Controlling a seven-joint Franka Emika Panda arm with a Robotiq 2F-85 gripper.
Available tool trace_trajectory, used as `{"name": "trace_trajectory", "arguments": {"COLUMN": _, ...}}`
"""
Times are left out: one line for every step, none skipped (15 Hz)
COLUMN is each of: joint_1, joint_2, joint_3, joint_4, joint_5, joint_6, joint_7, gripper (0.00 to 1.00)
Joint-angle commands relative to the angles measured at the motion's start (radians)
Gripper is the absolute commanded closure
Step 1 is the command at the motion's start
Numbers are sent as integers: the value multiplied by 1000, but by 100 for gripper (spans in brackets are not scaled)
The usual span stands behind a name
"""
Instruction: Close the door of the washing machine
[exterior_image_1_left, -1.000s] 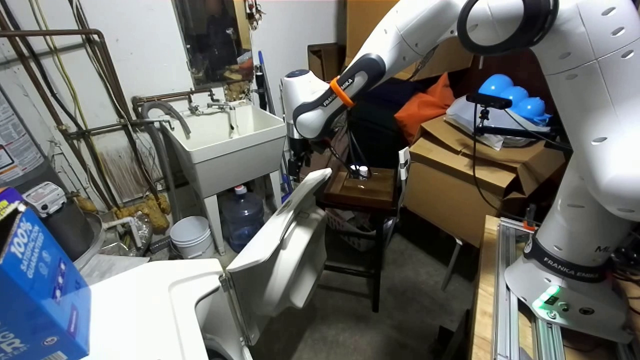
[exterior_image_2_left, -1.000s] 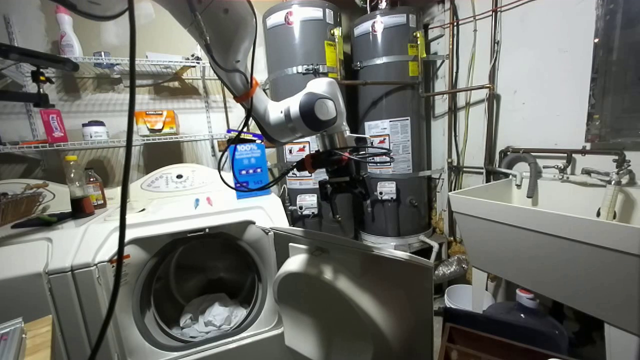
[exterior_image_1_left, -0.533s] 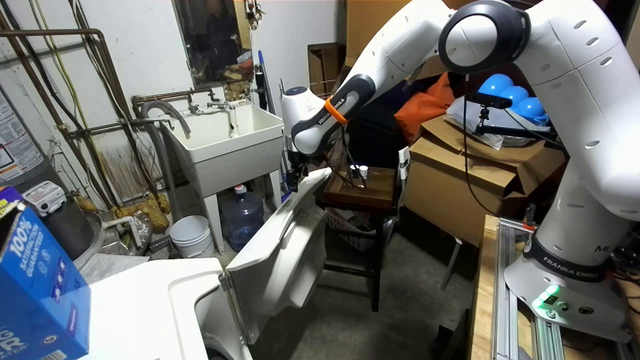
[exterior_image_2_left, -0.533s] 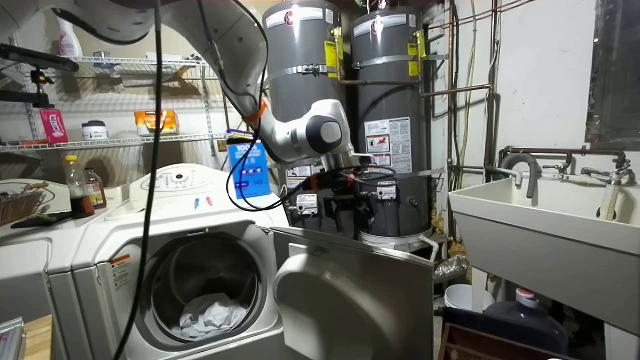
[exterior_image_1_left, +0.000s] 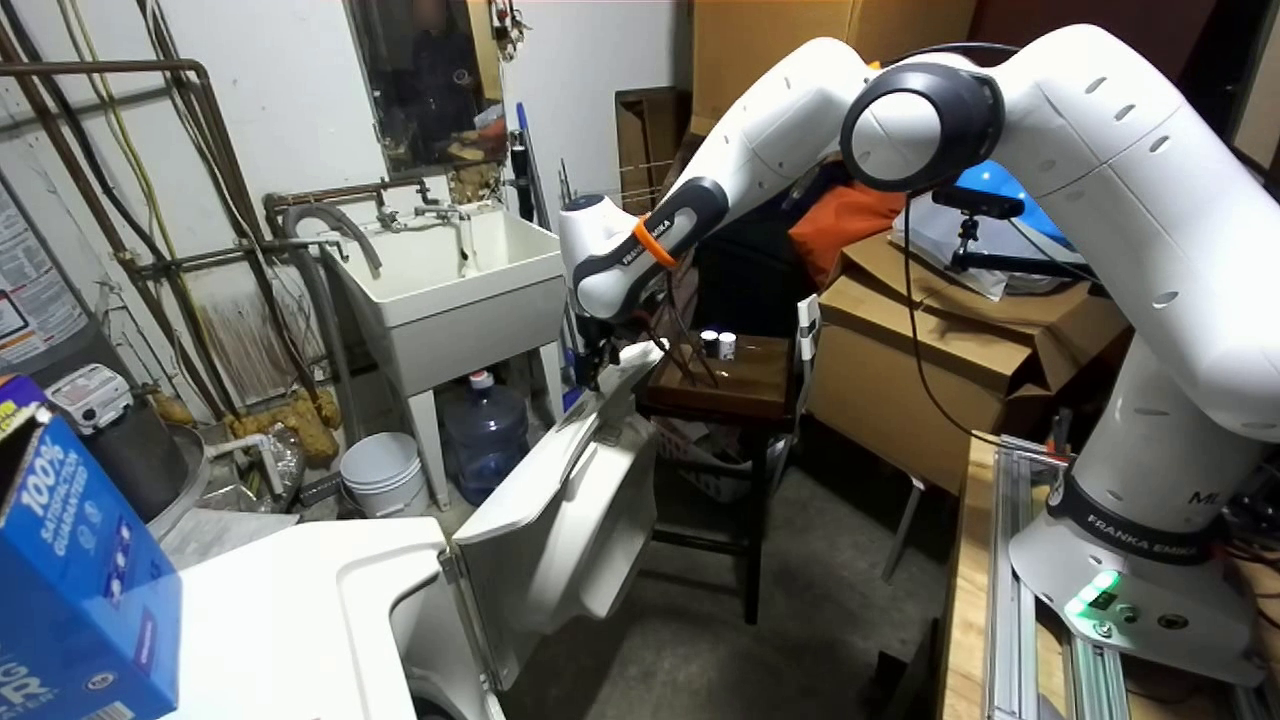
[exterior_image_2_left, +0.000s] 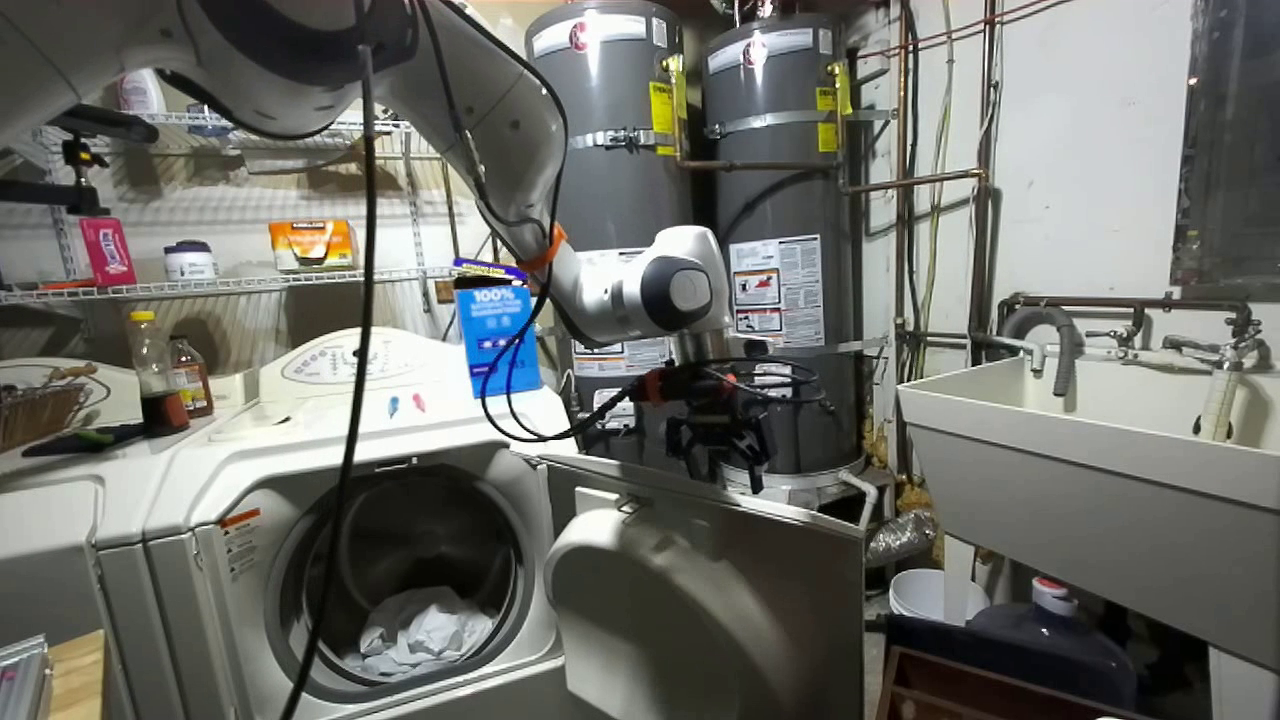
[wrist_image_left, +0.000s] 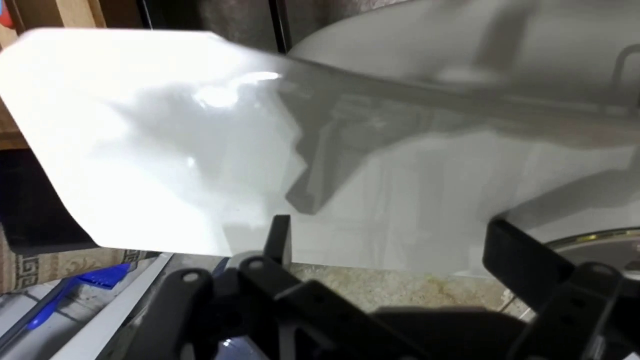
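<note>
The washing machine (exterior_image_2_left: 480, 425) is a white boxy appliance with an opening in its front; its top shows in an exterior view (exterior_image_1_left: 270, 610). Its light-grey/white door (exterior_image_2_left: 800, 590) is swung wide open on its hinge, also visible in an exterior view (exterior_image_1_left: 530, 480). In the wrist view the door (wrist_image_left: 375, 200) fills most of the picture. My gripper (exterior_image_2_left: 722, 478) is open and empty, pointing down at the door's outer face near its top edge. In the wrist view my gripper (wrist_image_left: 392, 237) has fingers wide apart; the right fingertip meets its shadow on the door, apparently touching.
A white utility sink (exterior_image_1_left: 470, 300) stands behind the door. A dark stool with a wooden tray (exterior_image_1_left: 735, 385) stands close to the door's free end. A blue box (exterior_image_2_left: 500, 340) sits on the machine top. Grey water heaters (exterior_image_2_left: 780, 200) stand behind the arm. White cloth (exterior_image_2_left: 425, 630) lies in the drum.
The arm has come down and reached further out, bringing my open gripper from above to the door's outer face. The door has shifted slightly in the last half second.
</note>
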Motion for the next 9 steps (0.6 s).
{"name": "trace_trajectory", "arguments": {"joint_1": 21, "joint_2": 21, "joint_3": 21, "joint_4": 57, "joint_5": 7, "joint_6": -210, "joint_7": -73, "gripper": 0}}
{"name": "trace_trajectory", "arguments": {"joint_1": 41, "joint_2": 17, "joint_3": 23, "joint_4": 40, "joint_5": -6, "joint_6": -244, "joint_7": -76, "gripper": 0}}
{"name": "trace_trajectory", "arguments": {"joint_1": 50, "joint_2": 6, "joint_3": 33, "joint_4": 14, "joint_5": -12, "joint_6": -268, "joint_7": -95, "gripper": 0}}
{"name": "trace_trajectory", "arguments": {"joint_1": 60, "joint_2": -3, "joint_3": 42, "joint_4": -9, "joint_5": -18, "joint_6": -292, "joint_7": -116, "gripper": 0}}
{"name": "trace_trajectory", "arguments": {"joint_1": 71, "joint_2": -9, "joint_3": 59, "joint_4": -52, "joint_5": -18, "joint_6": -287, "joint_7": -135, "gripper": 0}}
{"name": "trace_trajectory", "arguments": {"joint_1": 80, "joint_2": -10, "joint_3": 73, "joint_4": -78, "joint_5": -17, "joint_6": -293, "joint_7": -156, "gripper": 0}}
{"name": "trace_trajectory", "arguments": {"joint_1": 83, "joint_2": -22, "joint_3": 91, "joint_4": -126, "joint_5": -14, "joint_6": -281, "joint_7": -182, "gripper": 0}}
{"name": "trace_trajectory", "arguments": {"joint_1": 90, "joint_2": -35, "joint_3": 93, "joint_4": -140, "joint_5": -32, "joint_6": -312, "joint_7": -212, "gripper": 0}}
{"name": "trace_trajectory", "arguments": {"joint_1": 92, "joint_2": -64, "joint_3": 88, "joint_4": -142, "joint_5": -51, "joint_6": -374, "joint_7": -256, "gripper": 0}}
